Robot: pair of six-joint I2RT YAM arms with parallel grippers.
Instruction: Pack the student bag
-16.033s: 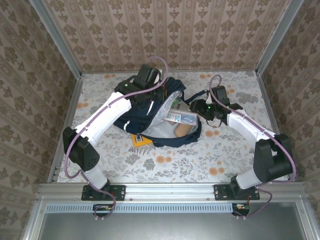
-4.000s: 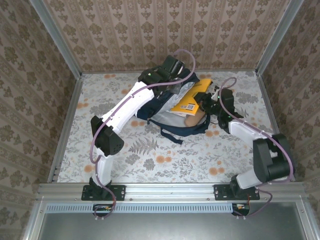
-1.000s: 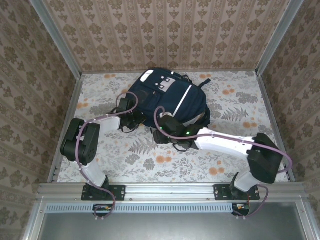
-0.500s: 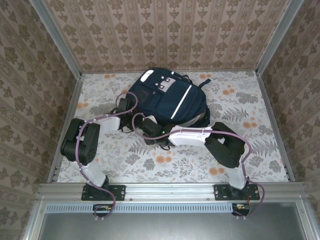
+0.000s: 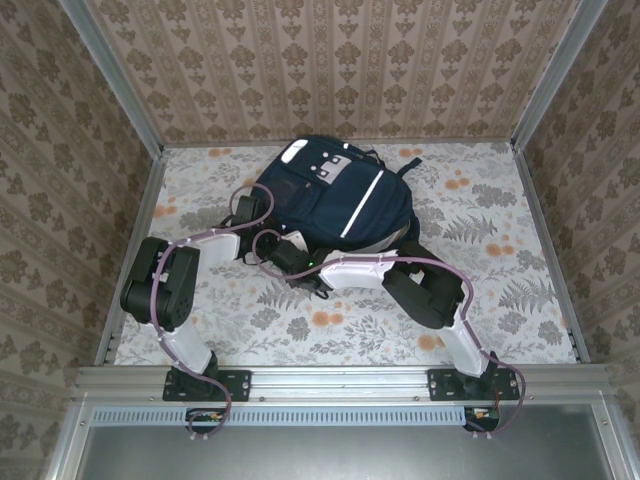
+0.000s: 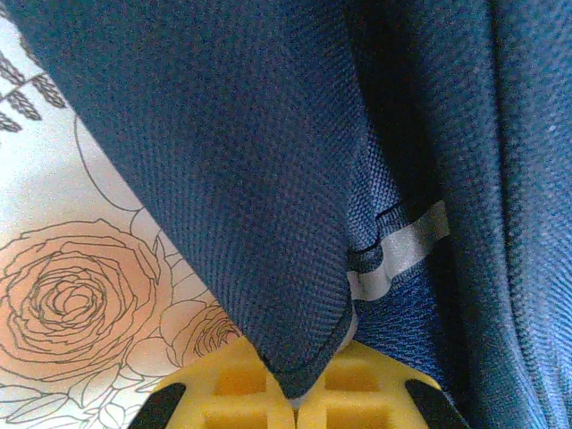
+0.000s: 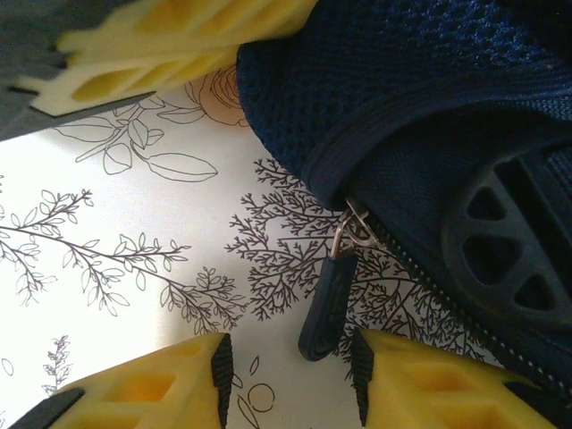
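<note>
The student bag (image 5: 335, 195), navy with a thin white stripe and white patches, lies front-up at the back middle of the table. My left gripper (image 5: 268, 238) is at its near left corner. In the left wrist view that gripper (image 6: 304, 398) is shut on a fold of the bag's navy fabric (image 6: 250, 179). My right gripper (image 5: 288, 257) sits just beside it at the bag's near edge. In the right wrist view it (image 7: 290, 375) is open, and the dark zipper pull (image 7: 326, 308) hangs from the zip (image 7: 420, 259) with its end between the fingertips.
The floral tablecloth (image 5: 500, 250) has free room to the right and in front of the bag. Wallpapered walls and metal posts (image 5: 130, 110) box in the table. The left gripper's yellow fingers (image 7: 170, 45) show at the top left of the right wrist view.
The right gripper has slid left along the bag's near edge to the left gripper, its elbow folding in and its jaws narrowing. The left arm has come down, and the bag, which lay open, is now front-up.
</note>
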